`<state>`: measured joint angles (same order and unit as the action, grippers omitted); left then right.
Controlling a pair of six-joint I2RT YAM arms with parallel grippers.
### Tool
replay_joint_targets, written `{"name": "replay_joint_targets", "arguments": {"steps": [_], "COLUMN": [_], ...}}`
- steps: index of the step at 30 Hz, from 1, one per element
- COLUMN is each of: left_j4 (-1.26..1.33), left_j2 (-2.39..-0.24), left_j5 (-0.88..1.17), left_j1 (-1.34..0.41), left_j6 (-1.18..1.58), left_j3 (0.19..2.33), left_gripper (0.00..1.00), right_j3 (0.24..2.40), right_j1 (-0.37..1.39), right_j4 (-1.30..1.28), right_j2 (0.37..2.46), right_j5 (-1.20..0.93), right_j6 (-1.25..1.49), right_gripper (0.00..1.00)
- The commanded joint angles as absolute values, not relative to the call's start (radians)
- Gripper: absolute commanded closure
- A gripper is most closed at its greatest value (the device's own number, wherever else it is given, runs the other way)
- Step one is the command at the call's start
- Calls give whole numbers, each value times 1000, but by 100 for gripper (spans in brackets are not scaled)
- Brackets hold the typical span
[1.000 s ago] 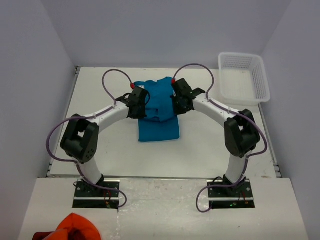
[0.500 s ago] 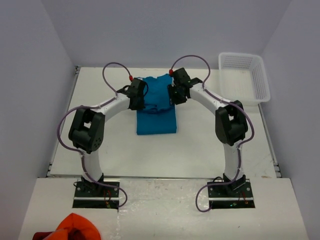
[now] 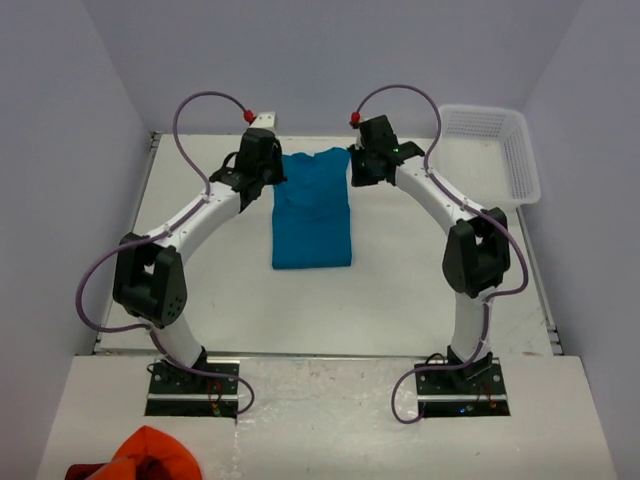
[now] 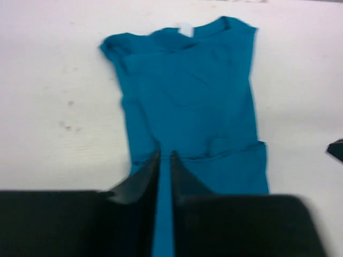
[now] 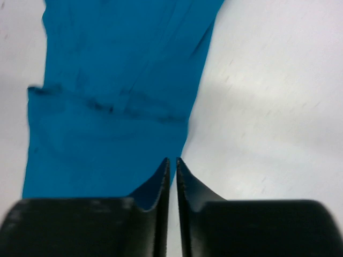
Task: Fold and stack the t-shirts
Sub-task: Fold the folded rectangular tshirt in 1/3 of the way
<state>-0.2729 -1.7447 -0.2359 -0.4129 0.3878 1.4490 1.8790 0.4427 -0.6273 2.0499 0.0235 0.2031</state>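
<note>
One teal-blue t-shirt (image 3: 311, 210) lies flat on the white table, folded into a long narrow strip with its collar at the far end. The left wrist view shows its collar and a short sleeve (image 4: 187, 96). The right wrist view shows its right edge (image 5: 112, 107). My left gripper (image 3: 270, 180) hovers at the shirt's far left corner, and its jaws (image 4: 165, 155) stand a narrow gap apart above the cloth, holding nothing. At the far right corner my right gripper (image 3: 358, 172) is also parted by a thin slit (image 5: 171, 160), empty, over the shirt's edge.
A white plastic basket (image 3: 485, 150) stands at the far right corner of the table. An orange-red bunched cloth (image 3: 150, 455) lies on the near ledge, left of the left arm's base. Grey walls close in the table on three sides.
Both arms reached toward the far edge, drawing the shirt's upper part out flat. Both grippers went from shut on the cloth to slightly open and let it go.
</note>
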Motion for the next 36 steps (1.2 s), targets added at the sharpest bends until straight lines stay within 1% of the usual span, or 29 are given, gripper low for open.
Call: {"name": "replay_joint_targets", "arguments": {"steps": [1, 2, 3, 6, 8, 14, 18, 23, 31, 36], "left_j4": [-148, -124, -115, -34, 18, 12, 31, 48, 66, 35], "left_j2": [-1715, -1710, -1703, -1617, -1567, -1506, -1514, -1572, -1626, -1618], "left_j5": [38, 122, 127, 147, 189, 202, 196, 181, 167, 144], "left_j1": [-431, -431, -431, -430, -431, -431, -431, -431, -431, -433], "left_j6": [468, 469, 475, 492, 492, 499, 499, 509, 535, 561], "left_j3": [1320, 1260, 1232, 1083, 1002, 888, 845, 804, 732, 689], "left_gripper": [100, 100, 100, 100, 100, 100, 100, 100, 100, 100], "right_j3": [1688, 1657, 1596, 1464, 1408, 1281, 1256, 1216, 1140, 1082], "right_j1": [448, 451, 453, 483, 489, 503, 528, 551, 571, 587], "right_j4": [-568, -548, -517, -464, -457, -397, -391, -357, -304, -279], "right_j2": [1902, 1890, 1870, 1810, 1809, 1807, 1847, 1873, 1865, 1852], "right_j5": [-165, -231, -342, -353, -370, -425, -394, -361, -331, -296], "right_j6": [349, 362, 376, 391, 391, 423, 420, 442, 465, 488], "right_gripper": [100, 100, 100, 100, 100, 100, 100, 100, 100, 100]}}
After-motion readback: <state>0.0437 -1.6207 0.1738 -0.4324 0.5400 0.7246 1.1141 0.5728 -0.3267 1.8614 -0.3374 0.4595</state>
